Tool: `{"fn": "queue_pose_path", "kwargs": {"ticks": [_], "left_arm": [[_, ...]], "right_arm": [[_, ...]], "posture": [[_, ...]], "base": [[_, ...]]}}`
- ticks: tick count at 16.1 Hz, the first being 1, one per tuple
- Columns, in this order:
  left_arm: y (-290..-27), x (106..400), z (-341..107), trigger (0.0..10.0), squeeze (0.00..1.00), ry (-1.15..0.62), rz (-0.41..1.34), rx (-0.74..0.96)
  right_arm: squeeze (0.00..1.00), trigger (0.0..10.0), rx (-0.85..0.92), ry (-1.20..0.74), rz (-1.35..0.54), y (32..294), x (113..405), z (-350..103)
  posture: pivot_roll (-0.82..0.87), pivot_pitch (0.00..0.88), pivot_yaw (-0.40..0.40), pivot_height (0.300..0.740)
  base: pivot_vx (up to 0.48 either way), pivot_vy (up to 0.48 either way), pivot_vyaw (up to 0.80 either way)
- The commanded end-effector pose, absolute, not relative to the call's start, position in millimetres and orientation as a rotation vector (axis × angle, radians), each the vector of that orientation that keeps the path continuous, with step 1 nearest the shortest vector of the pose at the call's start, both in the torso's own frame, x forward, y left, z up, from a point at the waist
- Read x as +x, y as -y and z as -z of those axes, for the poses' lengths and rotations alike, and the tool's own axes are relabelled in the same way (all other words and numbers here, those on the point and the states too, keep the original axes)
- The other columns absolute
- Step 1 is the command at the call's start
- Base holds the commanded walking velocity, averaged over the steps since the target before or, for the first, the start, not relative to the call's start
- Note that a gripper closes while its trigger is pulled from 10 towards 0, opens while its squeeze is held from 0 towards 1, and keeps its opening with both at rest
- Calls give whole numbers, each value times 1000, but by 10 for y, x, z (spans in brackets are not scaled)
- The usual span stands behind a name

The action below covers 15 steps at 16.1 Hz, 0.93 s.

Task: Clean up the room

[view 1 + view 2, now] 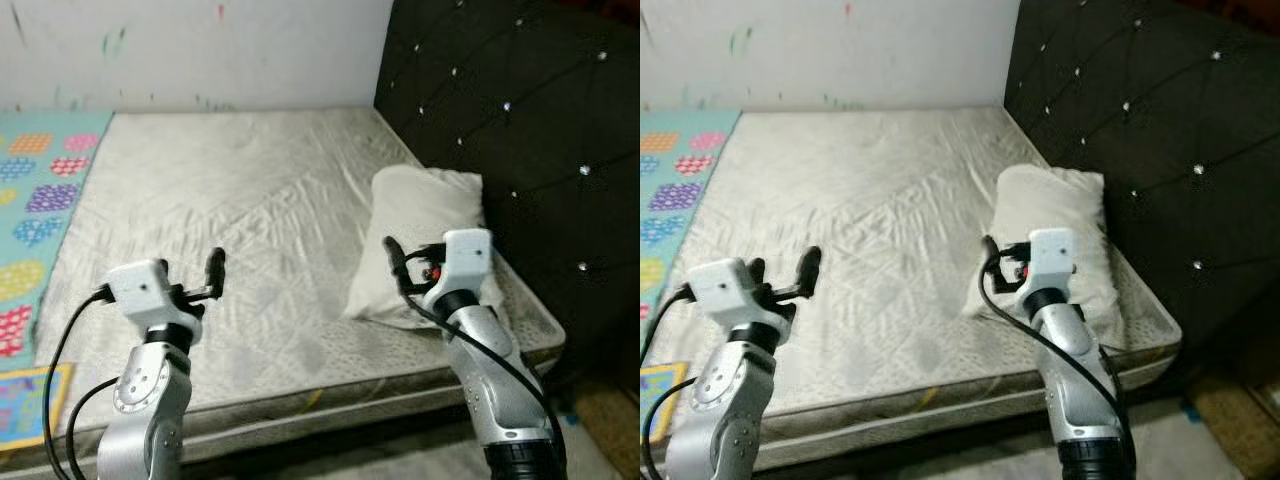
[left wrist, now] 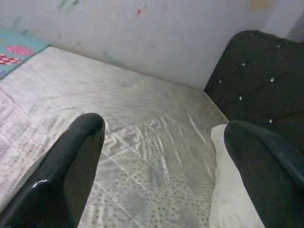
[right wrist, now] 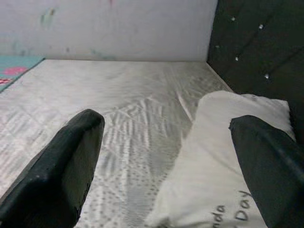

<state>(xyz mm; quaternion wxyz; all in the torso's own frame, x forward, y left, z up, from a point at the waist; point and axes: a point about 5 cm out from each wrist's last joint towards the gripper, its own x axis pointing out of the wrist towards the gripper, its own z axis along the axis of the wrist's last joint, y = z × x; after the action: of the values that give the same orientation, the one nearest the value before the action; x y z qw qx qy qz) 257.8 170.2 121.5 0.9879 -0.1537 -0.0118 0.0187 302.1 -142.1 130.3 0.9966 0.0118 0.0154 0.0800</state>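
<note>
Right wrist view: open right tool (image 3: 164, 166) above pillow (image 3: 223, 156).

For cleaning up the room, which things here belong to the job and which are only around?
Job:
pillow on the mattress
left gripper, open
right gripper, open, beside the pillow

Only around:
black headboard
colourful mat
wall

Mattress (image 1: 240, 200) open; pillow (image 1: 420, 240), headboard (image 1: 520, 120) block right.
</note>
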Motion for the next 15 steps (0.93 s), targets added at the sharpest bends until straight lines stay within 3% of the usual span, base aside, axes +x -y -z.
{"fn": "queue_pose_path", "kwargs": {"ticks": [1,5,7,13,15], "left_arm": [[-1605,2603,-1228,10000,0,18,-7,-306],[-1583,2600,-1253,10000,0,44,23,-319],[-1578,2600,-1256,10000,0,49,32,-319],[-1574,2602,-1260,10000,0,52,36,-314],[-1582,2606,-1245,10000,0,40,25,-309]], "right_arm": [[0,10000,7,-21,-126,1535,3022,-1330],[0,10000,-14,-8,-147,1512,3022,-1341],[0,10000,-17,-8,-150,1506,3028,-1340],[0,10000,-19,-9,-146,1514,3045,-1338],[0,10000,-20,-10,-141,1518,3045,-1333]], "posture": [[-146,0,-36,740],[-145,0,-37,740],[-143,0,-39,740],[-143,0,-39,740],[-146,0,-37,740]], "base": [[0,0,0],[0,0,0],[306,0,525],[371,0,0],[0,0,0]]}}
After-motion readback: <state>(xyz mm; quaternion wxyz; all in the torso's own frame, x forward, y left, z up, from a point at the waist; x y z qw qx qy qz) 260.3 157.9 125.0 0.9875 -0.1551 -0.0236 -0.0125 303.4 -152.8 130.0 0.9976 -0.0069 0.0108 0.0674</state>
